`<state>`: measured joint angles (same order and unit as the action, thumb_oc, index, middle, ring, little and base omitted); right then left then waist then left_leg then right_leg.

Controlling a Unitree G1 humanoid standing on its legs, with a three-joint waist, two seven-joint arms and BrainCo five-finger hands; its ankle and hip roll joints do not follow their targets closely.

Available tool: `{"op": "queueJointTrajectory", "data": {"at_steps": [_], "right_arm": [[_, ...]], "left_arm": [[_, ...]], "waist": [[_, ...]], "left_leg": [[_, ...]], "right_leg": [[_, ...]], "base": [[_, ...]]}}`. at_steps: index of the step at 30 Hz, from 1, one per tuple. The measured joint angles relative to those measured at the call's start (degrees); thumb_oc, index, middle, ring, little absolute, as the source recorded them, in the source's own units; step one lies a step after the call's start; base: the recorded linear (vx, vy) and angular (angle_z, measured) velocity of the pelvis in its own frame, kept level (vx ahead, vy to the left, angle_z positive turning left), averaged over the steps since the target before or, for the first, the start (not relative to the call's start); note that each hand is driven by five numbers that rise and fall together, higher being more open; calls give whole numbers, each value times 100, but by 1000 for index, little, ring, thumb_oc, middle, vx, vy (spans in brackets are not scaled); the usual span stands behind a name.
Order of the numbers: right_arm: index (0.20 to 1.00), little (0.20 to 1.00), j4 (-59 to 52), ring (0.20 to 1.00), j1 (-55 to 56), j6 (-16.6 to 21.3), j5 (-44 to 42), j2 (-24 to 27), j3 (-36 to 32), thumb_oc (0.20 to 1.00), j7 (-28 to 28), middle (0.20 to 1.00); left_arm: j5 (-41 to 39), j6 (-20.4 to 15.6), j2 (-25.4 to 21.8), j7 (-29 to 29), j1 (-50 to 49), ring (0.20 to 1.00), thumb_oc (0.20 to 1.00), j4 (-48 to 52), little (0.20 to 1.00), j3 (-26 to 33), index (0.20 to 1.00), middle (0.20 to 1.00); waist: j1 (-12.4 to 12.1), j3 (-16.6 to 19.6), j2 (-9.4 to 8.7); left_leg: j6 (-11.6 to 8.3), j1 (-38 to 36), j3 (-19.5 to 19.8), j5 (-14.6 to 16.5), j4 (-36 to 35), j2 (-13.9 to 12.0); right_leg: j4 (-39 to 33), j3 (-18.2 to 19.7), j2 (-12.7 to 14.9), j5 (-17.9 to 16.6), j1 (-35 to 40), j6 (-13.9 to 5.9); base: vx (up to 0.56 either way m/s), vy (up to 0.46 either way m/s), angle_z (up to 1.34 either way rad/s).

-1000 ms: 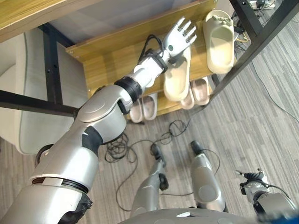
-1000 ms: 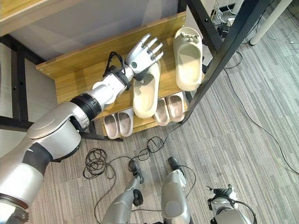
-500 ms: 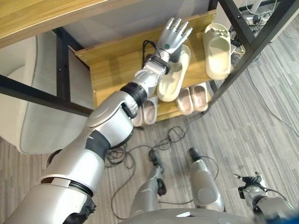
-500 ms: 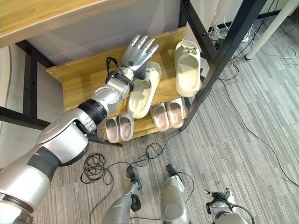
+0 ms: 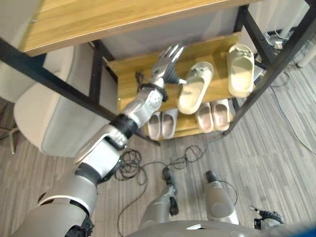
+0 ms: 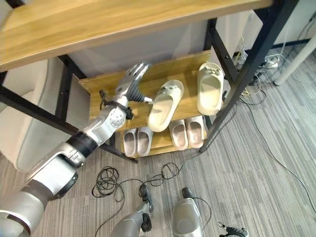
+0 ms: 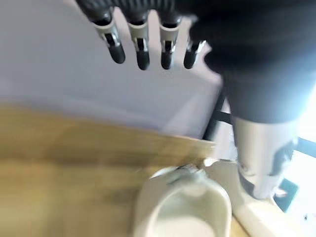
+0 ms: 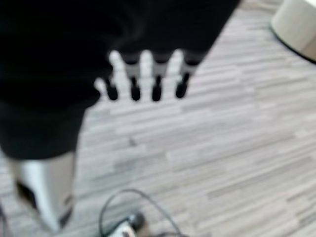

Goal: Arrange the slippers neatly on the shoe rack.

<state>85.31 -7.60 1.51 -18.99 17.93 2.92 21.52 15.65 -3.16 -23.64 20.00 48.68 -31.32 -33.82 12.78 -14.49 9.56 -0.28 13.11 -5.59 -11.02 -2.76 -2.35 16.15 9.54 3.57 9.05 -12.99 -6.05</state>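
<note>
Up on the wooden shoe rack (image 5: 136, 74), the left hand (image 5: 167, 60) hangs above the upper shelf with its fingers (image 7: 141, 49) straight and spread, holding nothing. Just beside its thumb lies a cream slipper (image 5: 193, 88), tilted across the shelf with its heel poking past the front edge. A second cream slipper (image 5: 240, 70) lies well apart near the black post (image 5: 256, 89). Two smaller pairs (image 6: 163, 136) sit side by side on the lower shelf. Meanwhile the right hand (image 8: 143, 74) hangs over the striped floor (image 8: 222, 148), fingers relaxed.
</note>
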Motion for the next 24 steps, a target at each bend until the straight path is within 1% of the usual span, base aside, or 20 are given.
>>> {"op": "queueJointTrajectory", "data": {"at_steps": [1,3,5,6,7,8,9,10,11,13,14,15,16,18,19,20,21,22,23,24], "right_arm": [[1000,1000,-63,1000,11,-34,0,-2,-74,1000,-4,1000],[1000,1000,-387,1000,-19,-70,2,-3,-230,1000,0,1000],[1000,1000,-567,1000,-4,-133,13,21,-321,1000,2,1000],[1000,1000,-651,1000,2,-102,19,47,-321,1000,10,1000],[1000,1000,-726,1000,-48,-143,31,70,-334,1000,5,1000],[1000,1000,-799,1000,-43,-178,78,65,-392,1000,-4,1000],[1000,1000,-775,1000,-15,-176,138,77,-409,1000,-3,1000],[1000,1000,-793,1000,-3,-234,219,111,-452,1000,-39,1000],[1000,1000,-789,1000,94,-233,315,122,-448,1000,-83,1000],[1000,1000,-773,1000,207,-234,442,144,-453,1000,-137,1000],[1000,1000,-766,1000,286,-232,557,144,-452,1000,-193,1000],[1000,1000,-752,1000,311,-233,588,142,-444,1000,-224,1000],[1000,1000,-698,1000,333,-233,683,128,-451,1000,-286,1000],[1000,1000,-659,1000,438,-231,798,120,-447,1000,-378,1000],[1000,1000,-622,1000,526,-220,844,117,-447,1000,-475,1000],[1000,1000,-575,1000,537,-217,879,114,-443,1000,-534,1000],[1000,1000,-554,1000,577,-224,913,109,-442,1000,-612,1000],[1000,1000,-553,1000,665,-220,911,105,-439,1000,-689,1000],[1000,1000,-551,1000,674,-223,906,105,-436,1000,-740,1000],[1000,1000,-576,1000,680,-216,893,118,-424,1000,-786,1000]], "left_arm": [[-217,-23,-83,-141,-300,1000,1000,198,1000,141,1000,1000],[-766,-168,-216,-376,-1300,1000,1000,870,1000,681,1000,1000],[-1410,-270,-561,-730,-2112,1000,1000,1421,1000,776,1000,1000],[-1870,-287,-705,-942,-2497,1000,1000,1653,1000,850,1000,1000],[-2230,-290,-784,-1137,-2763,1000,1000,1784,1000,945,1000,1000],[-2756,-314,-1062,-1423,-3262,1000,1000,2307,1000,1117,1000,1000],[-3038,-366,-1284,-1632,-3516,1000,1000,2543,1000,1098,1000,1000],[-3493,-388,-1587,-1924,-3864,1000,1000,2886,1000,1145,1000,1000],[-3915,-396,-1981,-2237,-4303,1000,1000,3297,1000,1182,1000,1000],[-4361,-423,-2319,-2605,-4677,1000,1000,3525,1000,1191,1000,1000],[-4676,-416,-2514,-2866,-4948,1000,1000,3580,1000,1192,1000,1000],[-4793,-392,-2570,-2956,-5049,1000,1000,3579,1000,1187,1000,1000],[-5102,-342,-2663,-3146,-5263,1000,1000,3573,1000,1183,1000,1000],[-5579,-174,-2707,-3479,-5579,1000,1000,3557,1000,1152,1000,1000],[-6031,-51,-2674,-3781,-5777,1000,1000,3383,1000,1132,1000,1000],[-6209,14,-2639,-3892,-5887,1000,1000,3177,1000,1114,1000,1000],[-6424,143,-2475,-4051,-5949,1000,1000,2735,1000,1103,1000,1000],[-6460,270,-2368,-4102,-6018,1000,1000,2288,1000,1070,1000,1000],[-6457,281,-2329,-4121,-6075,1000,1000,1988,1000,1069,1000,1000],[-6441,275,-2176,-4126,-6151,1000,1000,1448,1000,1088,1000,1000]], "waist": [[-58,5,-13],[-125,14,-58],[-134,34,-102],[-189,51,-123],[-337,67,-123],[-292,72,-168],[-318,85,-197],[-422,117,-223],[-433,180,-288],[-614,361,-330],[-623,506,-356],[-626,550,-368],[-644,605,-416],[-684,801,-463],[-675,903,-495],[-696,926,-517],[-640,1004,-543],[-629,1106,-571],[-646,1145,-581],[-623,1192,-643]], "left_leg": [[-2,-54,14,1,-10,-1],[-27,-188,24,34,-17,-10],[-46,-283,52,53,-26,-26],[-58,-302,86,62,-21,-36],[-60,-318,134,63,-34,-42],[-70,-383,144,65,-73,-54],[-79,-436,162,73,-65,-61],[-86,-576,210,78,-127,-63],[-113,-737,229,98,-177,-68],[-135,-857,251,132,-240,-66],[-142,-883,293,160,-239,-60],[-143,-912,301,172,-239,-56],[-152,-1007,307,202,-239,-45],[-177,-1060,303,229,-240,-41],[-164,-1108,311,240,-242,-38],[-156,-1148,323,246,-246,-34],[-157,-1216,330,273,-246,-30],[-188,-1215,335,303,-250,-38],[-195,-1215,354,307,-261,-43],[-218,-1208,364,321,-274,-53]], "right_leg": [[-3,-24,2,8,59,10],[-40,-46,-2,30,223,36],[-96,-71,4,48,346,67],[-120,-106,-1,72,389,114],[-128,-156,-4,74,424,128],[-195,-160,-19,55,500,137],[-238,-191,-24,33,593,118],[-340,-260,-14,36,781,133],[-473,-277,-15,24,978,147],[-602,-315,-1,36,1149,170],[-748,-375,10,3,1271,174],[-805,-402,17,-7,1335,170],[-889,-423,35,-14,1473,169],[-1072,-430,48,-66,1615,177],[-1262,-454,56,-147,1765,175],[-1344,-475,55,-177,1854,166],[-1478,-494,58,-209,1984,162],[-1529,-504,67,-219,2008,177],[-1574,-527,61,-232,2041,192],[-1628,-541,48,-261,2066,215]], "base": [[77,-21,6],[76,-16,4],[64,-9,8],[92,-10,11],[124,-13,10],[105,-17,10],[117,-19,15],[118,-18,18],[117,-7,16],[99,8,9],[62,11,13],[61,12,17],[51,31,8],[45,45,2],[15,33,3],[14,53,7],[7,46,5],[-1,70,7],[-6,64,5],[-4,81,7]]}}
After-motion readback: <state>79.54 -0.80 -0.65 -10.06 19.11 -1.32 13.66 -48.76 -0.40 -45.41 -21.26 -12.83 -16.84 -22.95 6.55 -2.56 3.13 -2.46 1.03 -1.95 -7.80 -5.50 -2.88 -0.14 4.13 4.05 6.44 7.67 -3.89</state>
